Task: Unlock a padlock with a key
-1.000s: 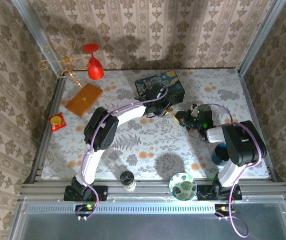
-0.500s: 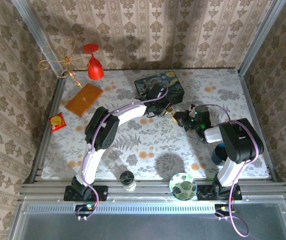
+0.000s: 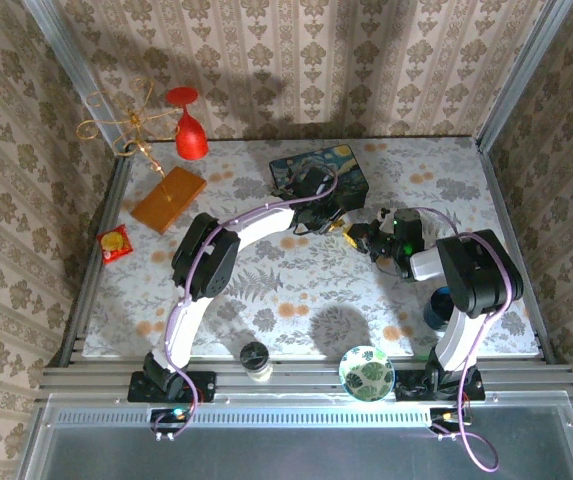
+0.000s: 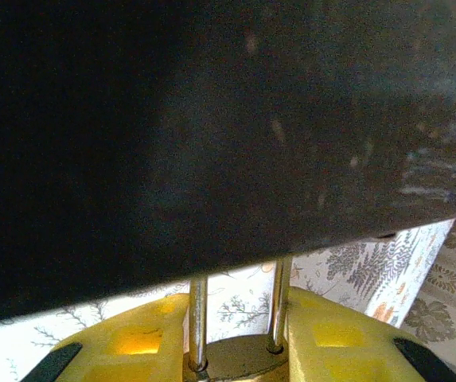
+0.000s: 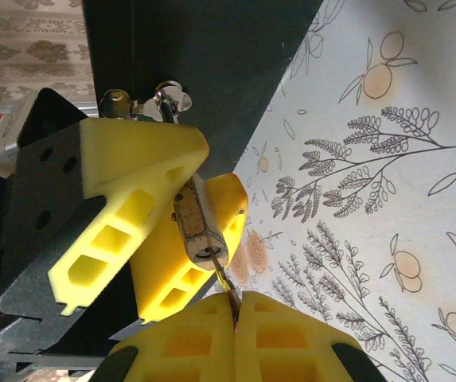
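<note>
The left claw is clamping the padlock; the right claw is pinching the key.
The key tip is meeting the padlock's keyhole end, just beyond the right claw's fingertips, above the surface.

The right gripper pinches the key, whose tip seems to enter the padlock clamped just ahead in the left gripper.

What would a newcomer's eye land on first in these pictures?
The tiny brass padlock stands out, clamped mid-table in the yellow jaws of the left gripper, with the key pinched by the right gripper touching its keyhole end. Just behind sits the dark blue starry box, and a red glass stands near the back left corner.
</note>
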